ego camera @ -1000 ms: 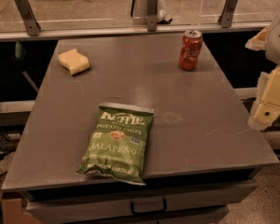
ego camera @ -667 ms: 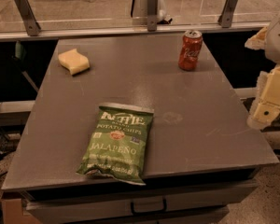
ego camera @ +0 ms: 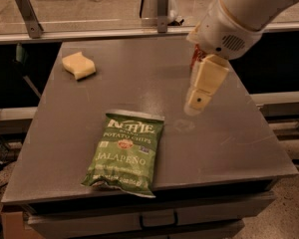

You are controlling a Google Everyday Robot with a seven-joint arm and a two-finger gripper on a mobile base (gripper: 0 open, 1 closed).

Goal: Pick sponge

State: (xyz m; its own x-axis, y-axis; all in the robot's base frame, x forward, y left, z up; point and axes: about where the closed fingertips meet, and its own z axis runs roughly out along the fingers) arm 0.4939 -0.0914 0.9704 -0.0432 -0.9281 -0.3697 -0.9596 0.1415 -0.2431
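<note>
A grey table (ego camera: 229, 133) with drawers under its front edge fills most of the view. The robot's white arm (ego camera: 239, 19) reaches in from the upper right. A green bag of Kettle jalapeño potato chips (ego camera: 125, 151) lies flat near the front edge, left of centre. The cream gripper (ego camera: 196, 102) hangs tilted over the right half of the table, holding nothing; it is open. The pale yellow sponge (ego camera: 78, 65) sits at the far left corner, well apart from the gripper. A sliver of a red can (ego camera: 194, 59) shows behind the gripper.
</note>
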